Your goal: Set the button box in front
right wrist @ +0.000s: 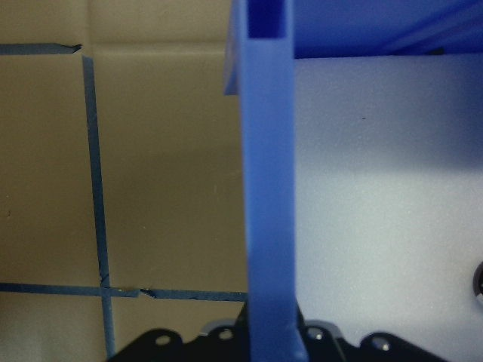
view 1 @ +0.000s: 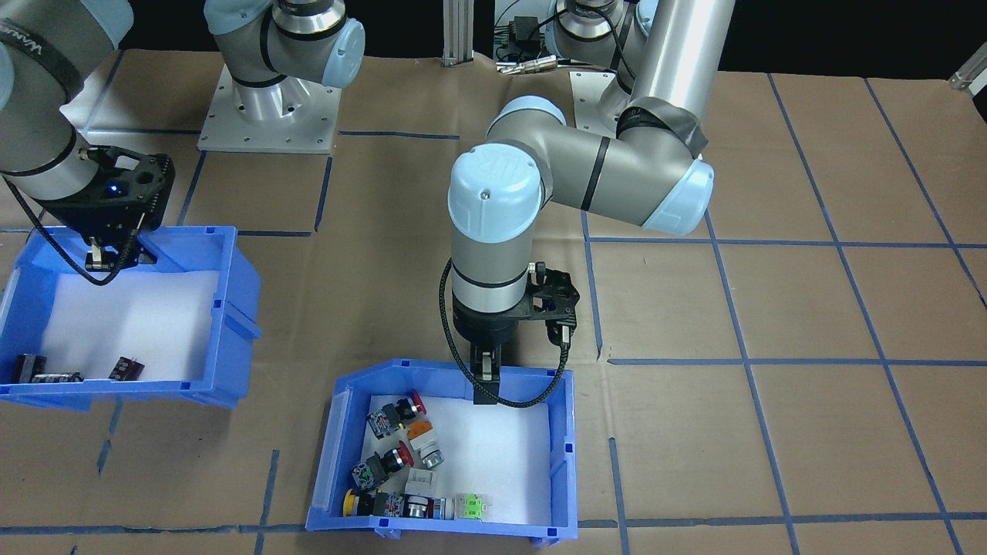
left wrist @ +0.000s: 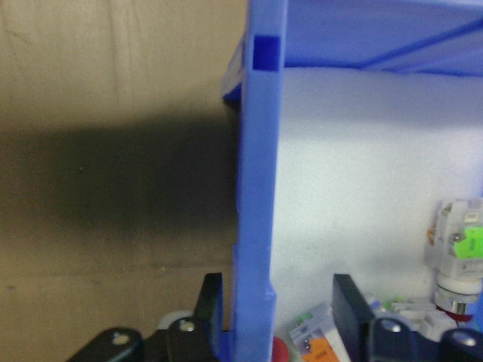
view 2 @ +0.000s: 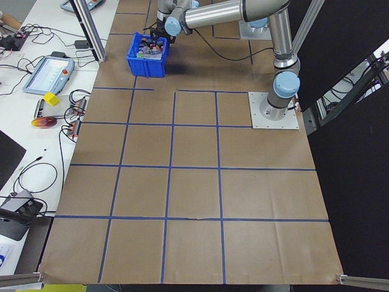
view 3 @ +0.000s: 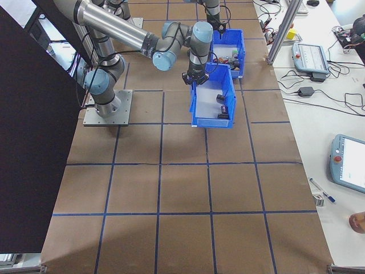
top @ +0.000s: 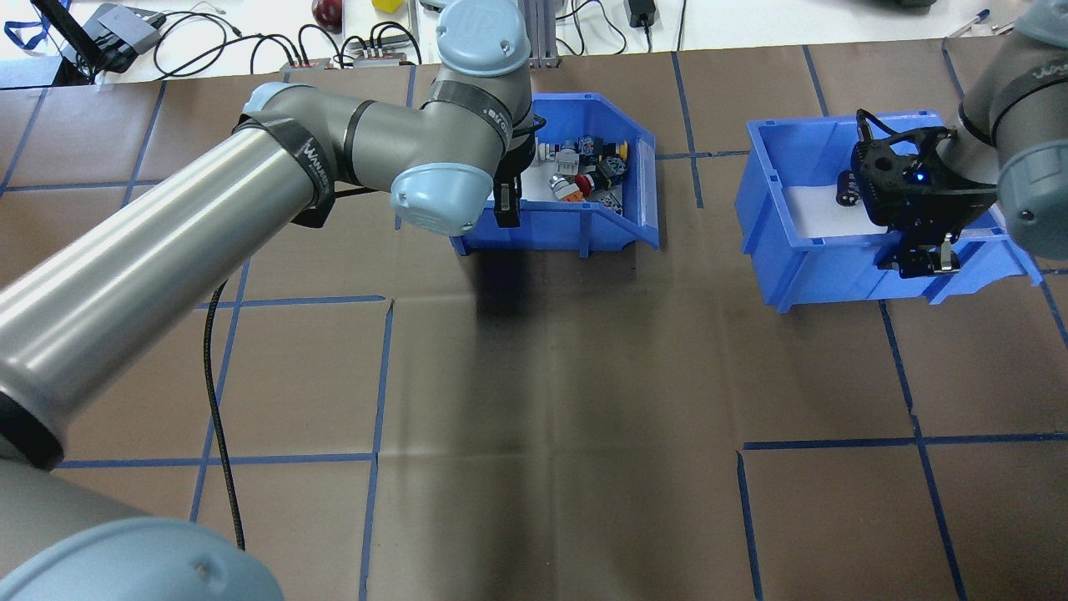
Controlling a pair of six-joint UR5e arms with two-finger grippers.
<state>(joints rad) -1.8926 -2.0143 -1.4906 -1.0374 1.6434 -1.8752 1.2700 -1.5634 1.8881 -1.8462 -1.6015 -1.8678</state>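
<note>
The button box (view 1: 567,447) (top: 576,234) is a blue bin with a white foam floor, and colourful push buttons (view 1: 397,455) (top: 588,167) lie along one side of it. My left gripper (view 1: 486,385) (top: 506,204) straddles its wall nearest the robot. In the left wrist view the wall (left wrist: 253,188) runs between the fingers (left wrist: 211,302), with a gap on the inner side, so the gripper is open. My right gripper (view 1: 104,258) (top: 926,259) is shut on the wall (right wrist: 268,188) of the other blue bin (view 1: 231,293) (top: 801,267), which holds dark capacitors (view 1: 46,370).
Brown paper with a blue tape grid (top: 384,376) covers the table. The arm base plates (view 1: 266,116) stand at the robot's side. Cables and devices (top: 350,50) lie on the white bench beyond the far edge. A teach pendant (view 3: 311,57) lies on the side bench.
</note>
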